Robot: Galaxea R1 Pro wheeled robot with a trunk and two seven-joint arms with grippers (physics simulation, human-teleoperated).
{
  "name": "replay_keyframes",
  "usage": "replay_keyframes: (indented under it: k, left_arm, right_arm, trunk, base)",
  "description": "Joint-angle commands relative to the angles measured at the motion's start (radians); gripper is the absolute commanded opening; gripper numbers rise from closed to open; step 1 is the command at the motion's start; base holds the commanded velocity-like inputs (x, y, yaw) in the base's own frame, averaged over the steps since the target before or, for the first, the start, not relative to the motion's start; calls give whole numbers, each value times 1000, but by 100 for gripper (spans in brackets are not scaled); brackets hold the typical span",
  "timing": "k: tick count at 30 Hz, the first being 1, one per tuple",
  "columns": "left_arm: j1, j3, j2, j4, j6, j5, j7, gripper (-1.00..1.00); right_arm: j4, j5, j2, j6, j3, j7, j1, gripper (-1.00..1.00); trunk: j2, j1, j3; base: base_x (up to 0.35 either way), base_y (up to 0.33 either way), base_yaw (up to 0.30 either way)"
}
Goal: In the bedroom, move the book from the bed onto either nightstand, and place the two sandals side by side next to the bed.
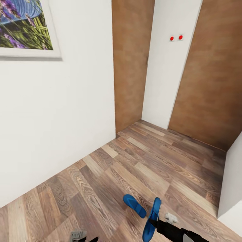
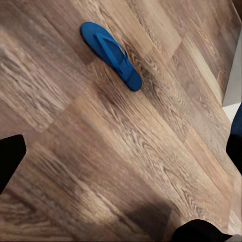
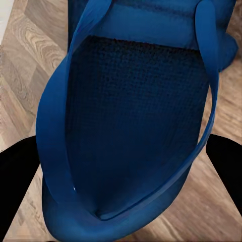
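Nearest to you, your right end effector (image 1: 155, 222) is clamped on one blue sandal (image 1: 151, 220), which it holds up on edge above the wood-plank floor (image 1: 101, 188). In the right wrist view that held sandal (image 3: 131, 126) sits close to the lens, straps and dark footbed facing the camera, with the black fingers (image 3: 17, 176) on either side of it.

Your left end effector (image 1: 78, 235) sits low at the near edge of the head view, and its jaws are apart. In the left wrist view its dark fingertips (image 2: 10, 159) frame bare floor, with nothing between them.

Just beyond the held sandal, the second sandal (image 1: 134, 205) lies flat on the floor, strap side up, apart from both end effectors. The left wrist view shows it (image 2: 111, 55) lying free on the planks.

Farther off stand white walls (image 1: 67, 117), brown wood panels (image 1: 131, 60), a framed flower picture (image 1: 25, 27) and two red dots on a wall plate (image 1: 176, 38).

As for progress, you appear to be early in the sandal part: one sandal is in hand, the other is still to collect, and both remain to be set side by side by the bed. The book's move cannot be judged from here.
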Motion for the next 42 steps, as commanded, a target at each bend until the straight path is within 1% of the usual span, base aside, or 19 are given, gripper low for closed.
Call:
replay_keyframes:
  k: [1, 42]
  left_arm:
    - [-1, 1, 0, 5, -5, 3, -4, 100]
    - [-1, -1, -2, 12, -13, 3, -2, 100]
  right_arm:
    - [-1, -8, 0, 6, 0, 4, 0, -100]
    - [1, -6, 0, 5, 2, 2, 0, -100]
  trunk:
    - [0, 0, -1]
    - [0, 0, -1]
  base:
    - [0, 0, 293]
    - [0, 0, 294]
